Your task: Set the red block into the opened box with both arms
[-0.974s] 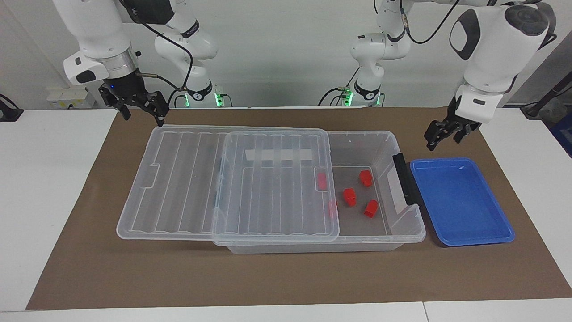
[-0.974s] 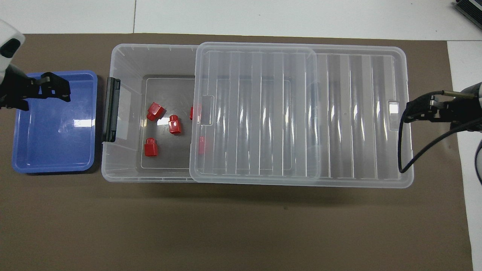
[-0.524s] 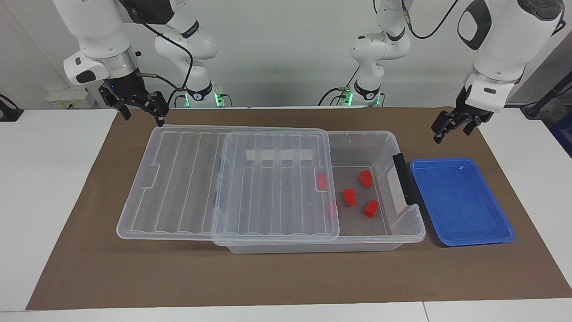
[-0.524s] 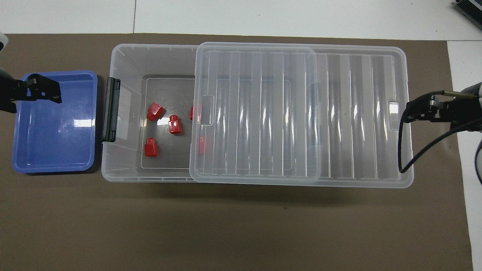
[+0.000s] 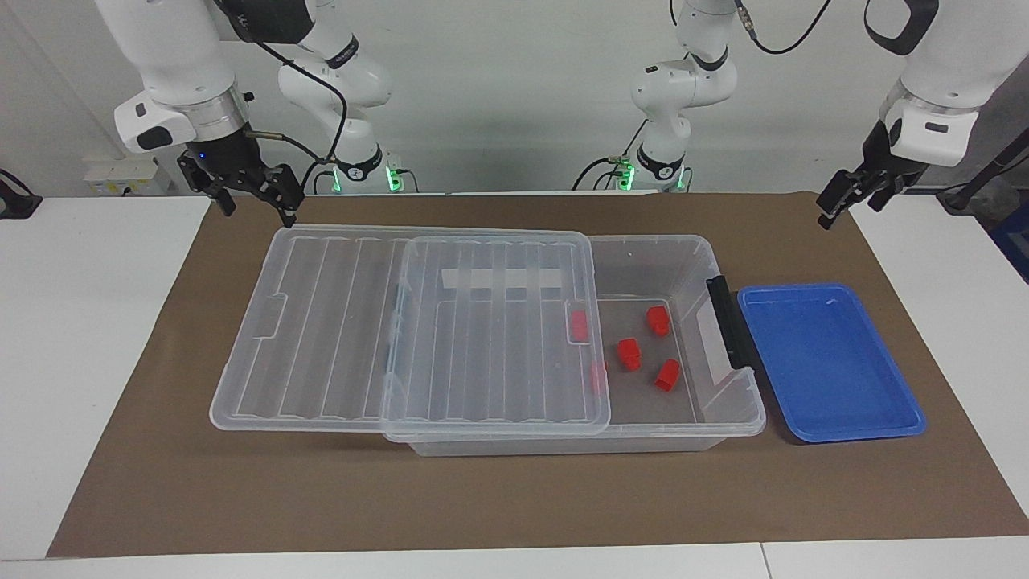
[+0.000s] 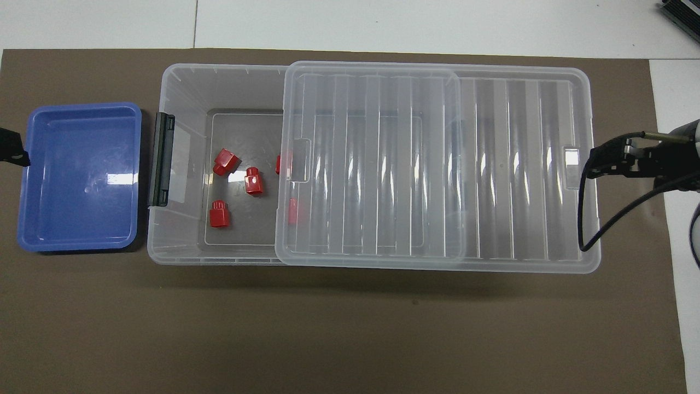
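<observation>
So the box [image 5: 727,414] sits mid-table on the brown mat [image 5: 514,498], see-through lid [image 5: 406,330] slid off toward the right arm's end, leaving the end by the dark latch [image 5: 727,322] uncovered. Right beside that end is the blue tray [image 5: 832,418], nothing in it.

The red blocks are all in the box already: three in the uncovered part [image 5: 629,354], plus two more showing through the edge of the lid [image 5: 579,324]. Looks to me like the placing part is basically done.

Right gripper [image 5: 256,193] hovers over the mat near the lid's corner, fingers spread, nothing in them. Left gripper [image 5: 852,197] is up over the mat's edge at the left arm's end, also spread and empty.

If a block needed picking again: hard plastic, stiff, looks very light, probably a bit slick. I'd pinch across the flat sides of the chunky body, not the slanted top. No real breakage worry; the risk is it squirting out of the fingers.
</observation>
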Tool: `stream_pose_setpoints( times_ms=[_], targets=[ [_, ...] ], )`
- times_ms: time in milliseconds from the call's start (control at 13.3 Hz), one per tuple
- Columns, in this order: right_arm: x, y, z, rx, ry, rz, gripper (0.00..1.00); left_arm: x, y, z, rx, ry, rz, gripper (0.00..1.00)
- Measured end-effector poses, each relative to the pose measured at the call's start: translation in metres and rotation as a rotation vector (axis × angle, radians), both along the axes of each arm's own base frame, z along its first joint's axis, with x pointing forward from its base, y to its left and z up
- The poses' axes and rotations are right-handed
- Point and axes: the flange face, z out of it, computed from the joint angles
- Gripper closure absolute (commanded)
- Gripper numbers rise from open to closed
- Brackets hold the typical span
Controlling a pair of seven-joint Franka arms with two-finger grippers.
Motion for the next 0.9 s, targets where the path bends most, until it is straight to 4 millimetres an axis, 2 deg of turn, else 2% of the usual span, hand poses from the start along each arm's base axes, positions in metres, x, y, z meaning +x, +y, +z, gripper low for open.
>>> stream_pose_setpoints(
  times_ms=[300,674,749,824,899],
  targets=[
    [0.000,0.000,0.000,0.000,0.001,0.020,0.00,-0.004,0.003,-0.011,-0.001,0.042,-0.052,0.00],
    [0.000,0.000,0.000,0.000,0.001,0.024,0.02,0.008,0.003,-0.031,0.011,-0.066,-0.081,0.00],
    [0.000,-0.002,0.000,0.000,0.001,0.022,0.11,0.007,0.003,-0.029,0.011,-0.067,-0.081,0.00],
    [0.000,-0.005,0.000,0.000,0.000,0.016,0.29,0.006,0.002,-0.026,0.010,-0.057,-0.081,0.00],
    [0.001,-0.010,0.000,0.000,-0.003,0.012,0.52,0.003,0.001,-0.023,0.007,-0.032,-0.081,0.00]
  ],
)
